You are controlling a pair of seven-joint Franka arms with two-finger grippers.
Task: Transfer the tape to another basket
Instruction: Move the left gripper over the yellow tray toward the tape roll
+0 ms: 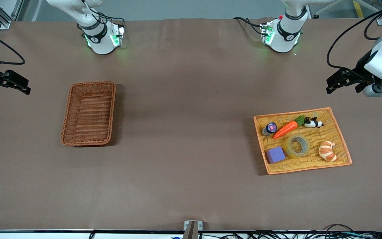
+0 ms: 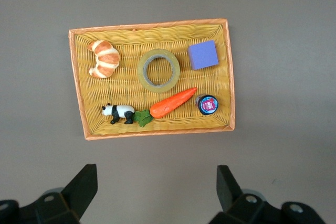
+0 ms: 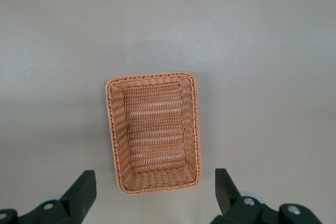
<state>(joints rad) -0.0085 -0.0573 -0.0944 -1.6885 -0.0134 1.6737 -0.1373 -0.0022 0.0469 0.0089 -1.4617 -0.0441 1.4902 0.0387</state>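
Tape point(image 1: 297, 145) in tray point(image 1: 342, 137), brown table point(image 1: 184, 116)

Yellow tray point(image 1: 340, 132) with orange rim, on brown counter point(image 1: 184, 132), toward the left arm's end. Contents: carrot point(image 1: 285, 129), toy panda point(image 1: 313, 123) beside its leaves, small jar point(image 1: 270, 128), purple block point(image 1: 275, 154), croissant point(image 1: 327, 150).
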